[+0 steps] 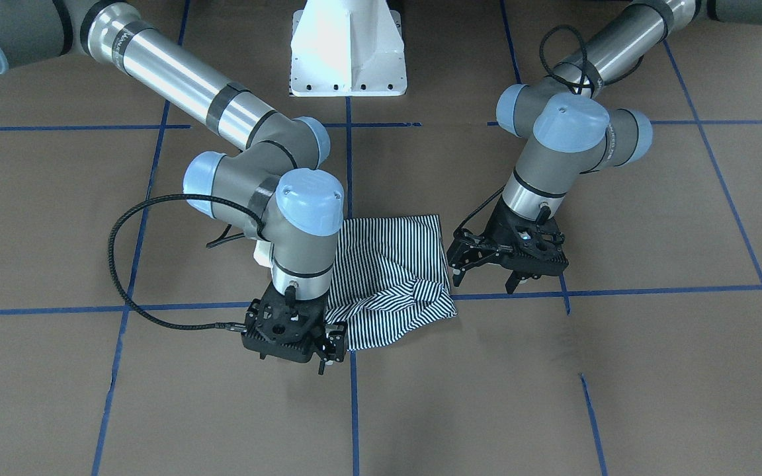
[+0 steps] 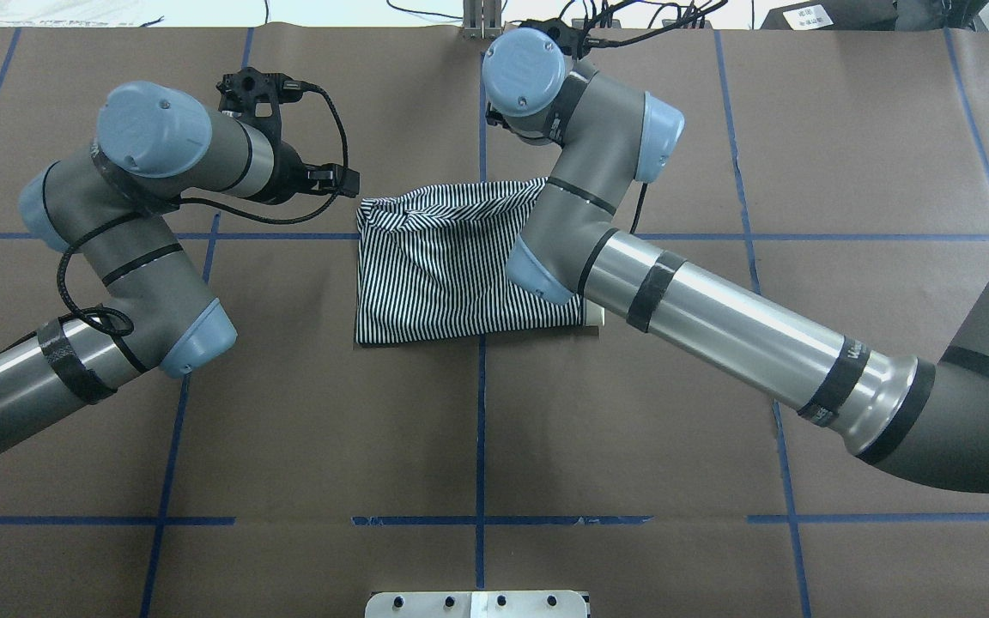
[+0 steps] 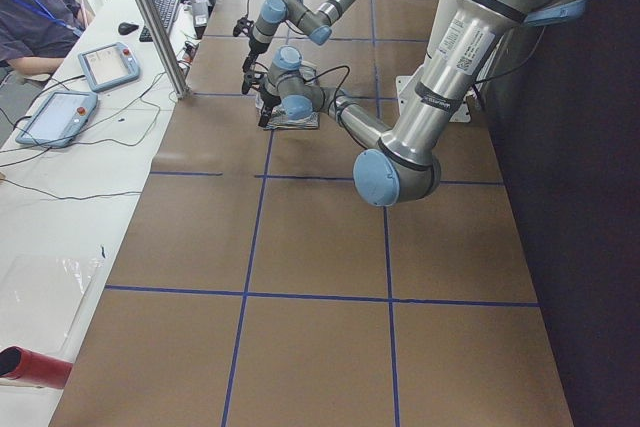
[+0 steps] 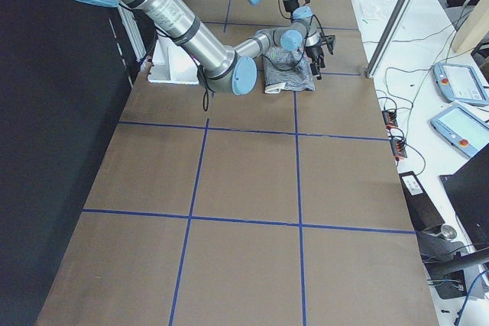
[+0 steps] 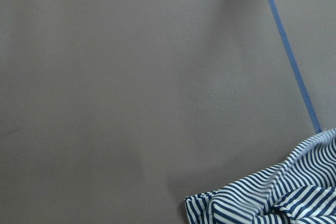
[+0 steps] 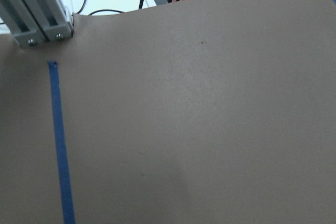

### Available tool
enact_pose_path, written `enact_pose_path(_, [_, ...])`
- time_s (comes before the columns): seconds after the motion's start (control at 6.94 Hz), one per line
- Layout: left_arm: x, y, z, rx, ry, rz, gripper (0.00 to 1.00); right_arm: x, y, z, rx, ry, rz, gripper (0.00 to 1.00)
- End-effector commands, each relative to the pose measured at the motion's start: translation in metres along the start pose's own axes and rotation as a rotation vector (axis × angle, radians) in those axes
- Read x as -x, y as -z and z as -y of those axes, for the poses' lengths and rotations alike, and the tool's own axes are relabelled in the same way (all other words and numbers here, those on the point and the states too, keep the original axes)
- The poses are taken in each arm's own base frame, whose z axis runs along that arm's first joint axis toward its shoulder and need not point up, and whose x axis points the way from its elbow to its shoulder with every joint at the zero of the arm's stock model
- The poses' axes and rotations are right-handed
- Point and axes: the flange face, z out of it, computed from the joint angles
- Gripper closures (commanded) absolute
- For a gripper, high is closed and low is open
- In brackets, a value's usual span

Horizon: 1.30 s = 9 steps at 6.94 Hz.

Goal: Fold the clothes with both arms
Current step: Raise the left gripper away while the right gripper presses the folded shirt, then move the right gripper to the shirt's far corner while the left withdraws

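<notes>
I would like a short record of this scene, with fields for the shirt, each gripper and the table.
garment: navy-and-white striped shirt, folded roughly rectangular, one corner rumpled
left gripper: black, two-finger, open, beside the shirt's rumpled corner
right gripper: black, at the shirt's edge, open
surface: brown table with blue tape grid

Bright, even light from overhead, with soft shadows.
Glare streaks the metal tube of the right arm (image 1: 176, 73), and a faint shadow lies beneath it on the brown table (image 1: 553, 370). Both wrist views are soft and slightly grainy. The side views fall near black along the robot's edge.
</notes>
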Motion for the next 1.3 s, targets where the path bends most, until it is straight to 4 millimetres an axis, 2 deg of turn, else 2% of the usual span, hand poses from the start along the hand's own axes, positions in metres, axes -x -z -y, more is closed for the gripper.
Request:
enact_pose_path(0.0, [-0.022, -0.013, -0.014, 0.027, -0.005, 0.025, 0.00, -0.006, 0.027, 0.038, 0.043, -0.012, 0.054, 0.00])
enact_pose_path(0.14, [-0.055, -0.023, -0.030, 0.023, 0.010, 0.063, 0.00, -0.014, 0.029, 0.034, 0.041, -0.010, 0.063, 0.00])
enact_pose_path(0.29, [-0.067, -0.033, -0.051, 0.036, 0.006, 0.067, 0.00, -0.028, 0.028, 0.030, 0.039, -0.008, 0.069, 0.00])
enact_pose_path(0.43, [-0.077, -0.042, -0.059, 0.033, 0.031, 0.078, 0.00, -0.032, 0.026, 0.029, 0.040, -0.008, 0.067, 0.00])
enact_pose_path(1.01, [-0.084, -0.071, -0.050, 0.033, 0.036, 0.129, 0.00, -0.033, 0.025, 0.029, 0.040, -0.008, 0.067, 0.00])
enact_pose_path(1.15, [-0.079, -0.077, -0.046, 0.033, 0.035, 0.146, 0.00, -0.033, 0.025, 0.029, 0.039, -0.008, 0.069, 0.00])
